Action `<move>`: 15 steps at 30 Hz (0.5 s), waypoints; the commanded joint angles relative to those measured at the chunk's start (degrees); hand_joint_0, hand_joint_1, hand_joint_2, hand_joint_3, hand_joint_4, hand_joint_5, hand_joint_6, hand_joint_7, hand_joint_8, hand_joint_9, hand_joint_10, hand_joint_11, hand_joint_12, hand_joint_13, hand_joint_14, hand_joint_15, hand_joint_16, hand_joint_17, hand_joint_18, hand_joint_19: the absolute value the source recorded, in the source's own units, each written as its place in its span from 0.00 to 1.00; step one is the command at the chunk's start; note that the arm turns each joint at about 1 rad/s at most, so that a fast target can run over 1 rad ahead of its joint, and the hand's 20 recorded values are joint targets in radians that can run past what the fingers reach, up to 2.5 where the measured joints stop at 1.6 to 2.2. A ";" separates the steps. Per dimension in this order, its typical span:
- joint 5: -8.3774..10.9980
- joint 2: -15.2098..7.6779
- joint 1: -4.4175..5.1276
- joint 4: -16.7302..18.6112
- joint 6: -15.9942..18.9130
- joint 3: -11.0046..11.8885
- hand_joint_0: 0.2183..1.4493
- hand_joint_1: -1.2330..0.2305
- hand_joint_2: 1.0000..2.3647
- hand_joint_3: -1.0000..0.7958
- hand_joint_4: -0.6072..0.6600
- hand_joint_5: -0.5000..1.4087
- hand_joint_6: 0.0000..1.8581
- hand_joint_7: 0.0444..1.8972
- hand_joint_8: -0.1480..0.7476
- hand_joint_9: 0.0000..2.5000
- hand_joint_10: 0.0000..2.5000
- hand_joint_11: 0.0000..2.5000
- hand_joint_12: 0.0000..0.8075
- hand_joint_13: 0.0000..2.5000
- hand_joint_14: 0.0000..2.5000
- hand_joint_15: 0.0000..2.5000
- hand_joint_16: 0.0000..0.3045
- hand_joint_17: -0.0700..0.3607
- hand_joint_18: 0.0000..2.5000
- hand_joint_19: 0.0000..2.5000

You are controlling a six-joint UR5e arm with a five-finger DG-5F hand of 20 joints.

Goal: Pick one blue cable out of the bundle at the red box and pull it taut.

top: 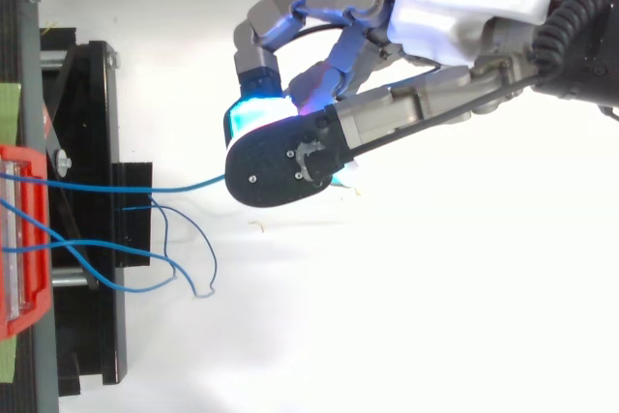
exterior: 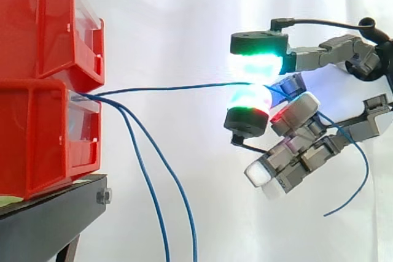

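Your robot hand (exterior: 256, 59) pinches one blue cable (exterior: 172, 88), nearly straight to the red box (exterior: 43, 133) at left. Pull harder and it may slip free.

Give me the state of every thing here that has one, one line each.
hand: shut on the pinched blue cable, between two glowing pads.
pinched blue cable: stretched almost straight from the lower red bin to the hand, free end dangling behind.
other blue cables: slack, hanging down from the same bin.
lower red bin: cables coming out of its front.
upper red bin: stacked on the lower one.
black stand: carries both bins.
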 commanded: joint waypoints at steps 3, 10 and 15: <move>0.09 -0.04 0.12 0.06 0.59 0.00 0.42 0.25 0.01 0.55 0.43 0.20 0.50 0.78 0.51 0.52 0.01 0.57 0.45 0.31 0.01 0.20 0.17 0.44 0.21 0.15; 0.09 -0.04 0.21 -0.03 0.59 0.00 0.42 0.25 0.01 0.55 0.44 0.20 0.50 0.78 0.51 0.53 0.01 0.57 0.45 0.31 0.01 0.20 0.17 0.43 0.22 0.16; 0.26 -0.04 0.48 0.06 0.59 -0.09 0.42 0.25 0.01 0.54 0.44 0.20 0.50 0.76 0.52 0.53 0.01 0.58 0.45 0.32 0.01 0.20 0.17 0.43 0.22 0.16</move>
